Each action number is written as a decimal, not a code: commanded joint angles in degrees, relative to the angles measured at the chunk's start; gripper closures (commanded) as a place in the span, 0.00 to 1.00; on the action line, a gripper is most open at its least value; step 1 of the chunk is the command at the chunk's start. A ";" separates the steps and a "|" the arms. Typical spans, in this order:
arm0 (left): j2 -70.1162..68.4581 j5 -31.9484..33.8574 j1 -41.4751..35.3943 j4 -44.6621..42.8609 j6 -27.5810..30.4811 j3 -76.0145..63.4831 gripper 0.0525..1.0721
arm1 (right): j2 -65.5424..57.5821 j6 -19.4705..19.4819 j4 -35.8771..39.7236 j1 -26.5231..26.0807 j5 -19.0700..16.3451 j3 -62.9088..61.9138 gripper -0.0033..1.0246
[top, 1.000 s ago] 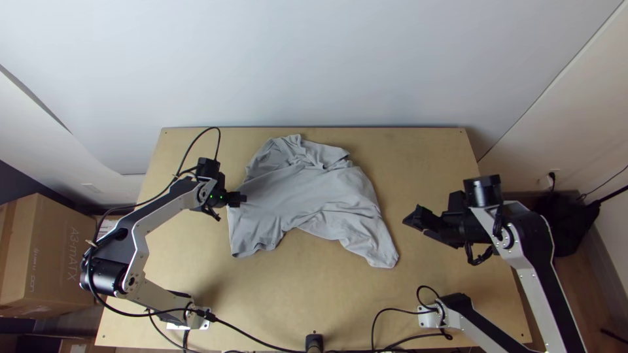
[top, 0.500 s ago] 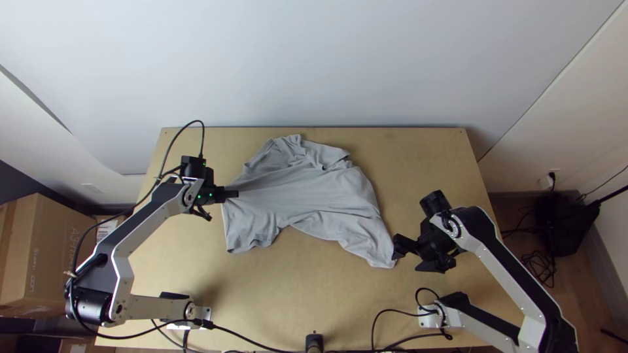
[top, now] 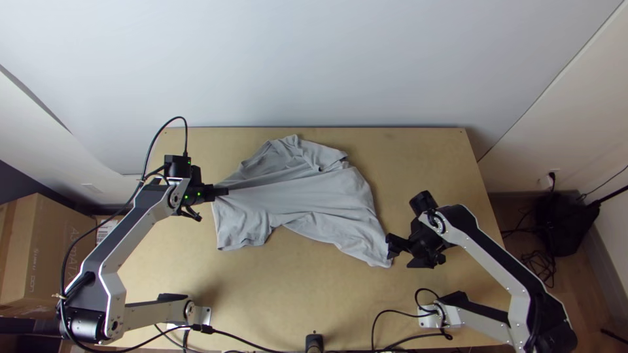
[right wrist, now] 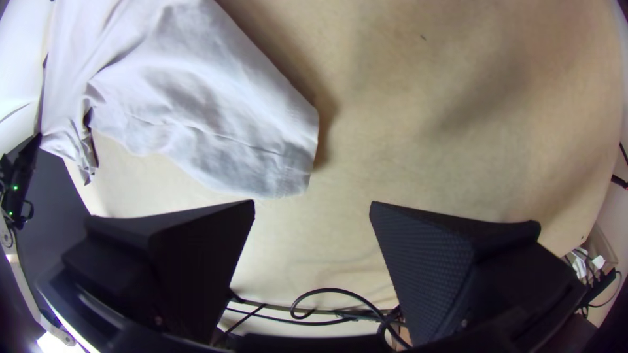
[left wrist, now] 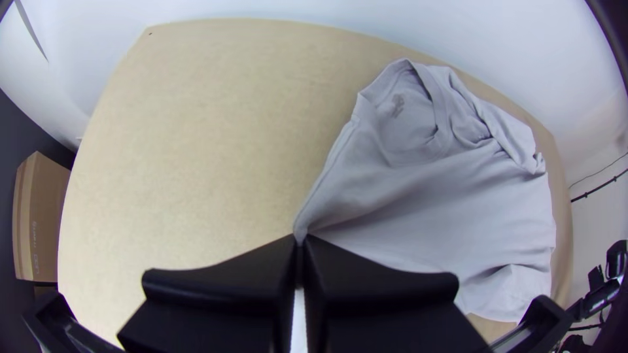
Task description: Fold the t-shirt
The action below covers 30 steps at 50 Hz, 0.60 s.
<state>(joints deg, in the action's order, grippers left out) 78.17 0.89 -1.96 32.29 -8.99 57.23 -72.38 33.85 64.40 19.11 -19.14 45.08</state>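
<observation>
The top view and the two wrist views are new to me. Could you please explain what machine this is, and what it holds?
The machine is a pair of robot arms, a left arm and a right arm. The top view looks steeply down from above; each wrist view comes from a camera on that arm's wrist. On the wooden table lies a grey T-shirt, partly spread and wrinkled. The left gripper has its jaws shut on a pinch of the shirt's edge. The right gripper has its jaws open, close to another corner of the shirt.
</observation>
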 commanded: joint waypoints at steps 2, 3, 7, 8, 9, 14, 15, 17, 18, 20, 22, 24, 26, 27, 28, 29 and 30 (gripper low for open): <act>-1.88 -0.01 0.46 0.84 -0.41 -1.07 0.97 | -3.21 -0.53 -2.17 0.66 -0.46 -1.57 0.22; -1.88 -0.01 0.46 0.84 -0.41 -1.07 0.97 | -3.73 -0.53 -2.35 0.75 -0.46 -1.49 0.22; -1.79 -0.01 0.46 0.84 -0.41 -1.16 0.97 | -5.84 -0.53 -4.02 0.84 -0.73 -1.49 0.26; -1.79 -0.01 0.46 0.84 -0.41 -1.16 0.97 | -6.19 -0.53 -4.46 0.84 -0.82 -1.57 0.26; -1.79 -0.01 0.46 0.84 -0.41 -1.16 0.97 | -6.46 -0.45 -4.72 0.84 -0.82 -1.57 0.26; -2.06 0.08 0.29 0.84 -0.50 -1.25 0.97 | -8.48 -0.53 -6.48 2.07 -1.78 -1.75 0.26; -2.06 0.08 0.29 0.84 -0.50 -1.25 0.97 | -8.74 -0.53 -6.83 2.33 -1.87 -1.84 0.26; -2.15 0.08 0.29 0.84 -0.50 -1.33 0.97 | -9.27 -0.53 -7.71 2.86 -1.87 -1.93 0.26; -2.23 0.08 0.29 0.84 -0.50 -1.33 0.97 | -9.62 -0.45 -8.24 3.03 -1.87 -1.84 0.26; -2.41 -0.01 0.29 0.84 -0.50 -1.51 0.97 | -10.41 -0.45 -8.94 3.47 -1.96 -1.84 0.31; -2.50 -0.01 0.37 0.84 -0.50 -1.51 0.97 | -10.85 -0.27 -9.91 3.74 -1.87 -1.84 0.37; -2.59 -0.01 0.37 0.84 -0.41 -1.51 0.97 | -11.47 -0.01 -10.26 3.83 -1.87 -1.66 0.43; -2.76 -0.01 0.46 0.93 -0.41 -1.51 0.97 | -12.00 -0.01 -10.09 4.18 -1.87 -1.40 0.51; -2.76 -0.01 0.46 0.84 -0.41 -1.51 0.97 | -12.00 -0.27 -10.17 4.44 -1.87 -1.31 0.56; -2.94 -0.01 0.55 0.84 -0.41 -1.42 0.97 | -11.91 -0.45 -10.26 4.53 -1.78 -1.40 0.61; -3.11 -0.01 0.64 0.84 -0.41 -1.42 0.97 | -11.91 -0.53 -10.44 4.53 -1.69 -1.57 0.67; -3.38 -0.01 0.73 0.84 -0.41 -1.42 0.97 | -12.00 -0.62 -10.70 4.53 -1.43 -1.66 0.71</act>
<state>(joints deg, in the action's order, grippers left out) 76.82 0.89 -1.96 32.34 -8.99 56.88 -83.40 33.82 54.22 22.90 -20.58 44.60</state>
